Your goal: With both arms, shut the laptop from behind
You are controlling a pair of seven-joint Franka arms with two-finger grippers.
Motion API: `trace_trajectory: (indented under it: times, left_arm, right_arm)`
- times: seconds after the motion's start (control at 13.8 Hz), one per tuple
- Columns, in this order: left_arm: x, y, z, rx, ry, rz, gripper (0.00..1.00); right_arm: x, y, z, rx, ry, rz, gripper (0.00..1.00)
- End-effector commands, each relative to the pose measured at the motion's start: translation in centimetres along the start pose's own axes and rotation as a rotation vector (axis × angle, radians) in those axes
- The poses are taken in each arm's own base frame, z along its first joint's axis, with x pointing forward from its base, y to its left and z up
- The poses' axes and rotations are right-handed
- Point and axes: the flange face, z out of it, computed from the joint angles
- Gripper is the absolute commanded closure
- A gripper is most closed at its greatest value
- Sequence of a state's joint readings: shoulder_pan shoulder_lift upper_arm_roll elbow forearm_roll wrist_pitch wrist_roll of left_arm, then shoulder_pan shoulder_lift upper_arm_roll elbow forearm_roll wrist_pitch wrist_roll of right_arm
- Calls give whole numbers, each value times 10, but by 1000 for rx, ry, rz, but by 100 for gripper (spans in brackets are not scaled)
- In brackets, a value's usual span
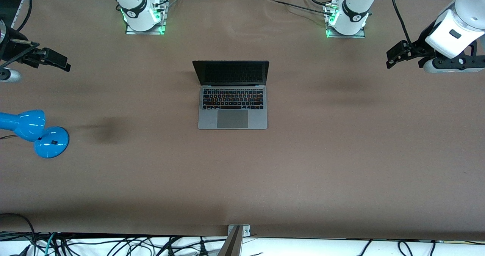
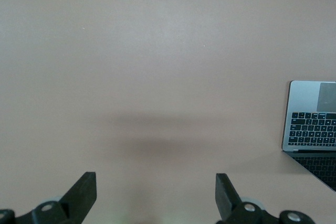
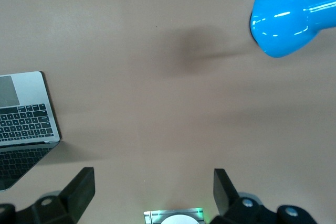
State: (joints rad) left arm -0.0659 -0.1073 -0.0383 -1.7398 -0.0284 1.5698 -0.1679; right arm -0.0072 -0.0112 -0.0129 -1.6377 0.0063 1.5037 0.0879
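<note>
Nearest the front camera of the things on the brown table (image 1: 341,165) is a glossy blue desk lamp (image 1: 36,132), its round base and bulbous shade sitting at the right arm's end of the table; the right wrist view catches its shade too (image 3: 286,17).

Farther from the camera, near the middle of the table, sits the slim space-grey metal laptop (image 1: 232,108), standing open. Its black keyboard and large trackpad face upward, the trackpad edge being the part nearest the camera, and the dark screen rises from the hinge on the side toward the arm bases, leaning slightly back. One corner of the laptop shows in the left wrist view (image 2: 312,124) and in the right wrist view (image 3: 23,124).

High over the table's end on its own side, well apart from the laptop, hangs the left gripper (image 1: 396,57); its two black fingers (image 2: 81,192) stand spread wide with nothing between them. Likewise the right gripper (image 1: 57,62) hovers over the opposite end, above the table near the lamp, its black fingers (image 3: 79,190) parted wide and holding nothing. Neither gripper touches the laptop.
</note>
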Motion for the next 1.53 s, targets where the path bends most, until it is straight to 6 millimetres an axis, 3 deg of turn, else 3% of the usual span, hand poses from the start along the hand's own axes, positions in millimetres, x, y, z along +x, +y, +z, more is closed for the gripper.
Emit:
trace_trajectory:
  times: [0.0, 1.45]
  left_arm:
    - [1, -1, -2, 39, 0, 21, 0]
    - [5, 1, 6, 42, -18, 10, 0]
  right_arm:
    - [-2, 0, -2, 18, -4, -11, 0]
    - [-2, -1, -2, 18, -4, -13, 0]
